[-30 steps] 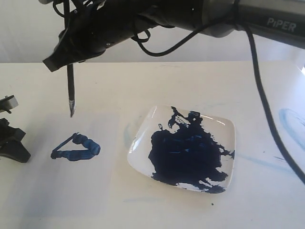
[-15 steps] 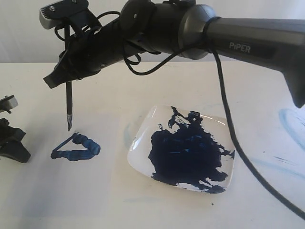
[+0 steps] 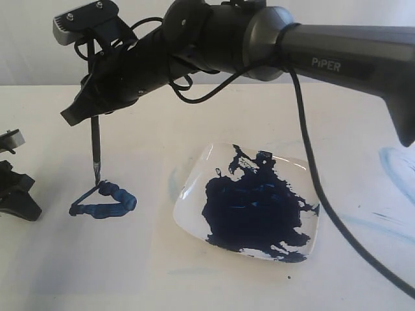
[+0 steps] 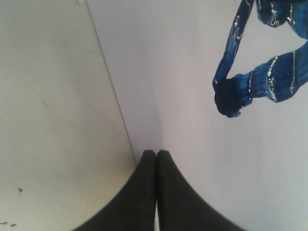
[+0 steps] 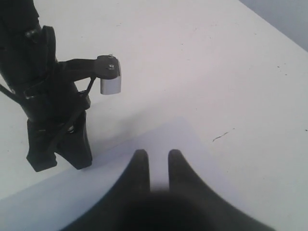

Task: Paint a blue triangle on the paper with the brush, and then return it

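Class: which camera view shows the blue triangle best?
The exterior view: the whole blue triangle lies in frame, so its outline can be judged. The left wrist view shows only one corner close up, cropped by the frame edge; the right wrist view shows none of it.

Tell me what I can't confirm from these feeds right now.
Exterior: whether the brush tip touches the paper; too small against the blue triangle.
Right wrist: the brush does not show past the right gripper.
Left wrist: blue triangle cut off by the picture edge.
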Controlling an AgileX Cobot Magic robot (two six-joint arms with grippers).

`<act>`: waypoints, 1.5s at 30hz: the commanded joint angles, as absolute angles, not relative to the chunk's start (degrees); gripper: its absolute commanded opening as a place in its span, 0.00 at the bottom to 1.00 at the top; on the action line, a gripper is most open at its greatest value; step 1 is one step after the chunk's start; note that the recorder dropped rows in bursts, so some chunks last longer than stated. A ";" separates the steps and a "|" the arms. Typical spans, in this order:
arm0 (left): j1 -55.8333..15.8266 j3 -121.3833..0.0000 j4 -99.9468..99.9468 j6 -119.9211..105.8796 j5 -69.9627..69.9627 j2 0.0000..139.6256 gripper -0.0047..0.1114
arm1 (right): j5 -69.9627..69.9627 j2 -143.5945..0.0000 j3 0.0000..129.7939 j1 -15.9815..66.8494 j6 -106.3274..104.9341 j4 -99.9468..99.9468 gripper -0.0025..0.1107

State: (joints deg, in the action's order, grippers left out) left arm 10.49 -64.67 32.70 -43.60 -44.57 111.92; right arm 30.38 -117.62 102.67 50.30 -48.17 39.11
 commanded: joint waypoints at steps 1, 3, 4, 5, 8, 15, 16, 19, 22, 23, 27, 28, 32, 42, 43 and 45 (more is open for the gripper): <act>10.61 -64.77 33.31 -43.62 -45.62 111.32 0.04 | 31.12 -118.16 102.46 49.74 -48.88 38.33 0.02; 10.61 -64.77 33.31 -43.62 -45.62 111.32 0.04 | 31.24 -118.55 102.46 49.74 -48.88 38.33 0.02; 10.61 -64.77 33.31 -43.62 -45.62 111.32 0.04 | 31.37 -118.84 102.46 49.74 -48.88 38.33 0.02; 10.61 -64.77 33.31 -43.62 -45.62 111.32 0.04 | 31.56 -118.94 102.46 49.74 -48.88 38.33 0.02; 10.61 -64.77 33.31 -43.62 -45.62 111.32 0.04 | 32.05 -119.18 102.46 49.62 -48.88 37.46 0.02; 10.61 -64.77 33.31 -43.62 -45.49 111.32 0.04 | 34.55 -118.03 102.46 49.62 -44.70 30.26 0.02; 10.61 -64.77 33.31 -43.62 -45.49 111.32 0.04 | 34.84 -117.92 102.46 49.62 -44.61 29.84 0.02; 10.61 -64.77 33.31 -43.62 -45.49 111.32 0.04 | 36.50 -117.07 102.46 49.62 -44.49 29.31 0.02; 10.61 -64.77 33.31 -43.62 -45.49 111.32 0.04 | 37.88 -116.24 102.46 49.62 -41.64 26.15 0.02; 10.61 -64.77 33.31 -43.62 -45.49 111.32 0.04 | 38.34 -116.11 102.46 49.62 -40.97 25.17 0.02; 10.61 -64.77 33.31 -43.62 -45.49 111.32 0.04 | 40.60 -115.23 102.46 49.62 -40.25 24.38 0.02; 10.61 -64.77 33.31 -43.62 -45.49 111.32 0.04 | 41.01 -114.97 102.46 49.62 -40.25 24.24 0.02; 10.61 -64.77 33.31 -43.62 -45.58 111.32 0.04 | 43.31 -114.28 102.46 49.62 -40.14 23.83 0.02; 10.61 -64.77 33.31 -43.62 -45.58 111.32 0.04 | 46.20 -112.89 102.46 49.62 -38.70 22.77 0.02; 10.61 -64.77 33.31 -43.62 -45.58 111.32 0.04 | 46.20 -112.71 102.46 49.62 -38.70 22.72 0.02; 10.61 -64.77 33.31 -43.62 -45.73 111.32 0.04 | 46.20 -112.16 102.46 49.62 -38.70 22.72 0.02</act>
